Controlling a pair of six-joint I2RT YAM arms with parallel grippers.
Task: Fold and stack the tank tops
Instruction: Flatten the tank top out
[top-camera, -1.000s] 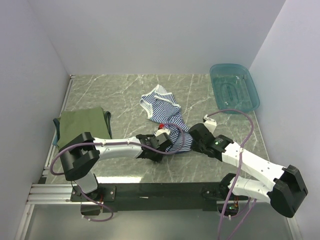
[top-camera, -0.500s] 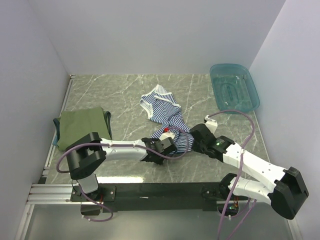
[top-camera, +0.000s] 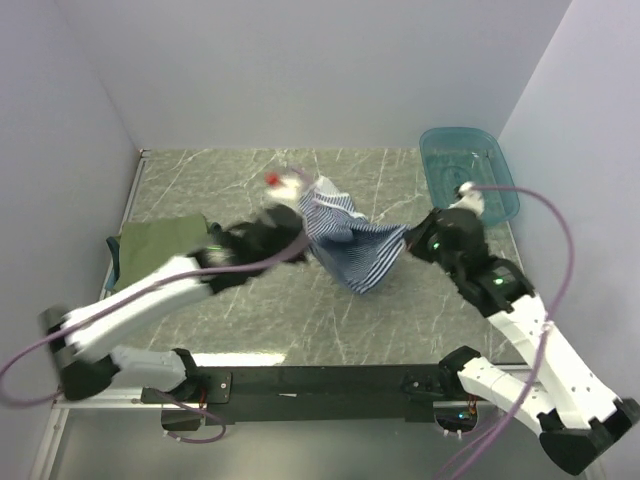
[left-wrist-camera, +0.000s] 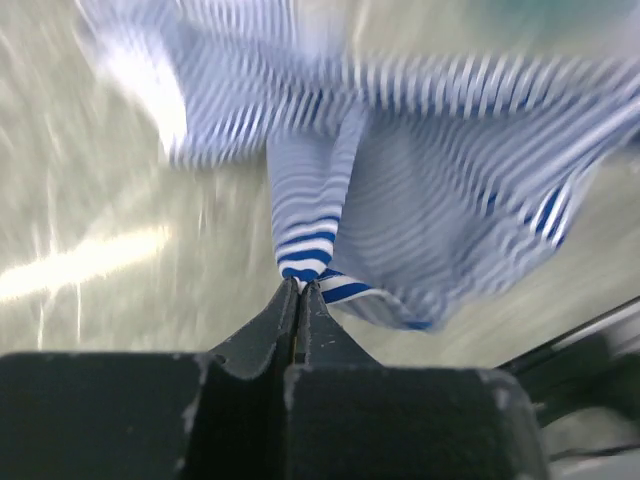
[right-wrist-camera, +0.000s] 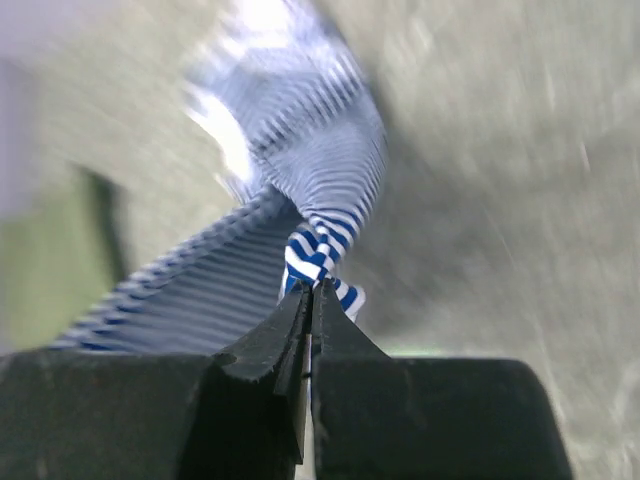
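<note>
The navy-and-white striped tank top (top-camera: 355, 240) hangs stretched in the air between my two grippers over the middle of the table. My left gripper (top-camera: 303, 222) is shut on its left edge; the cloth (left-wrist-camera: 330, 210) is pinched at the closed tips (left-wrist-camera: 300, 285). My right gripper (top-camera: 412, 240) is shut on its right edge, with the striped cloth (right-wrist-camera: 320, 245) pinched at its tips (right-wrist-camera: 313, 285). The olive-green tank top (top-camera: 165, 245) lies folded at the table's left edge, over a dark teal layer (top-camera: 113, 250). Both wrist views are motion-blurred.
A teal plastic basket (top-camera: 468, 175) stands at the back right corner. Grey walls close in the marble table (top-camera: 220, 180) on the left, back and right. The arms' mounting rail (top-camera: 320, 380) runs along the near edge.
Both grippers have lifted the striped top off the table and moved away from the near edge, so the cloth now hangs stretched between them. The olive top has not moved.
</note>
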